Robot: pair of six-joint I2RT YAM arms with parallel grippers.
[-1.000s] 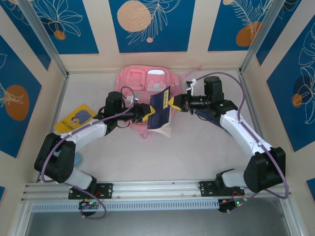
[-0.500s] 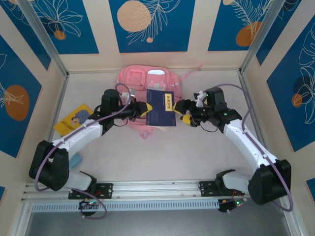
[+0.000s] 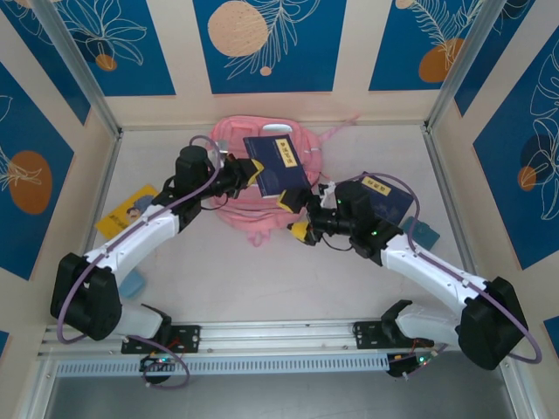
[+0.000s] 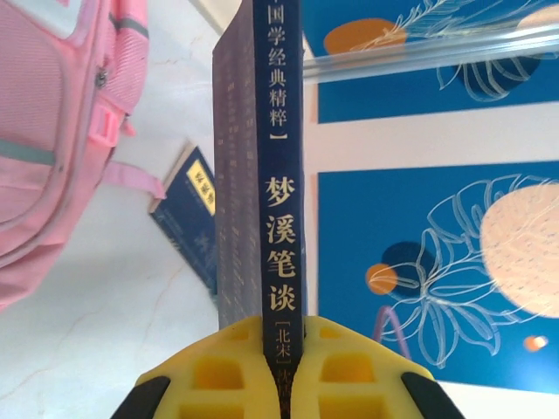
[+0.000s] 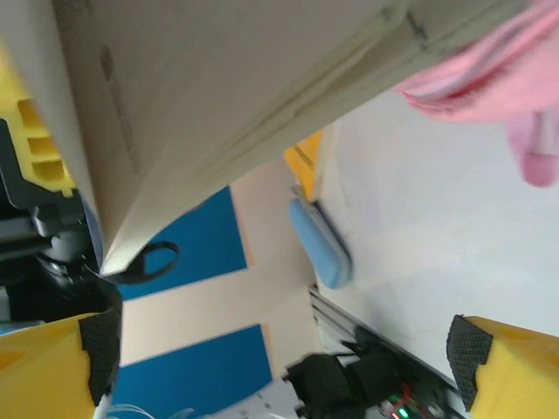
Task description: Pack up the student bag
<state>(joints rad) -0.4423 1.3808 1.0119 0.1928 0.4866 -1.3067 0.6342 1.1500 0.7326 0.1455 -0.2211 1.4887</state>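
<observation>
The right gripper [image 5: 279, 353] is seen spread wide, with nothing clasped between its 2 yellow fingers [image 5: 515, 367].
The pale underside of a book [image 5: 244, 78] is stretched across the upper left, and the pink student bag [image 5: 489, 70] is seen at the upper right. On the pale table [image 5: 437, 227] a blue oblong object [image 5: 319, 244] is laid mid-frame, with a yellow item [image 5: 304, 161] just above it.

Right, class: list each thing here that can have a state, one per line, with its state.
student bag: lying flat on the table; zips cannot be judged.
left gripper: shut on the held blue book.
right gripper: open, empty.
held blue book: closed, off the table, clamped at its spine.
second blue book: closed, flat on the table.
yellow booklet: closed, flat on the table.
</observation>
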